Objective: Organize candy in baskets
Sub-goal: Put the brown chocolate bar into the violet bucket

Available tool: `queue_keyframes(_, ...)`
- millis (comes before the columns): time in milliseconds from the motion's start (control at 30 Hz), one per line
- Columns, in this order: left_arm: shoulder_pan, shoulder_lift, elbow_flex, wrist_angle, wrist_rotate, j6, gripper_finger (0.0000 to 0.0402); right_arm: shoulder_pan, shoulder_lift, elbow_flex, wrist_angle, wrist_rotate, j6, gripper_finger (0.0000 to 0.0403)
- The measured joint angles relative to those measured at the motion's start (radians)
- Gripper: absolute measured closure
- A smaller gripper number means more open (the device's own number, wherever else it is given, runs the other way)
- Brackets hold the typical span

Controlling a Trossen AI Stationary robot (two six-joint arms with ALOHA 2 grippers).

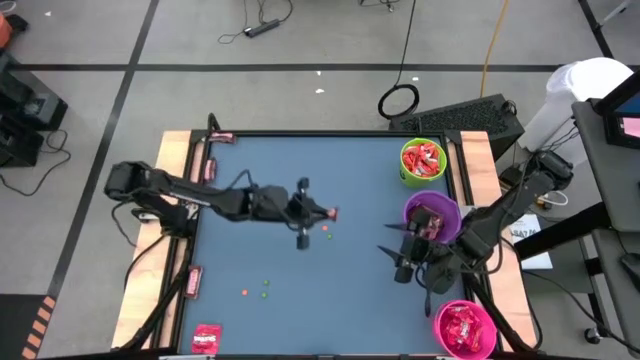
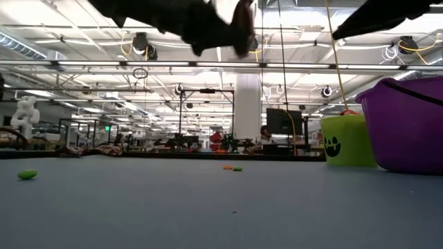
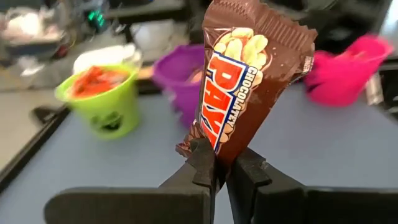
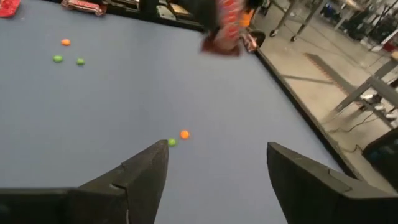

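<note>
Left gripper carries a candy bar above the mat; right gripper waits open by the purple basket.

We pinch the brown candy bar (image 3: 245,81) by its lower end in the left gripper (image 3: 221,165), fingers nearly shut, so it stands clear of the table for carrying towards the baskets. The right gripper (image 4: 217,168) holds nothing, fingers wide apart over bare mat, just beside the purple basket (image 1: 432,217); the green basket (image 1: 423,161) and pink basket (image 1: 464,329) already hold red candy.
</note>
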Motion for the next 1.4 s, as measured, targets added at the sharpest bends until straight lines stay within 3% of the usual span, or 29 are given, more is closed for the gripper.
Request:
queue_keyframes(233, -0.082, 0.159, 0.0, 0.325, -0.003, -0.003, 0.0376, -0.047, 0.013, 0.0, 0.185, -0.002, -0.188, 0.0151)
queue_keyframes(400, -0.097, 0.239, 0.0, 0.468, -0.004, -0.003, 0.0376, -0.108, 0.068, 0.0, 0.346, -0.155, -0.337, 0.016)
queue_keyframes(733, -0.101, 0.276, 0.008, 0.482, -0.004, -0.003, 0.0376, -0.185, 0.129, 0.0, 0.608, -0.164, -0.543, 0.018)
queue_keyframes(800, -0.1, 0.276, 0.009, 0.483, -0.004, -0.003, 0.0376, -0.199, 0.129, 0.0, 0.633, -0.211, -0.552, 0.019)
queue_keyframes(933, -0.101, 0.276, 0.009, 0.489, -0.003, -0.003, 0.0376, -0.234, 0.129, 0.0, 0.652, -0.332, -0.546, 0.023)
queue_keyframes(1233, -0.1, 0.276, 0.009, 0.484, 0.001, -0.002, 0.0376, -0.246, 0.129, 0.0, 0.646, -0.342, -0.583, 0.0356)
queue_keyframes(1400, -0.095, 0.276, 0.009, 0.479, 0.0, -0.003, 0.0358, -0.246, 0.129, 0.0, 0.644, -0.34, -0.6, 0.0363)
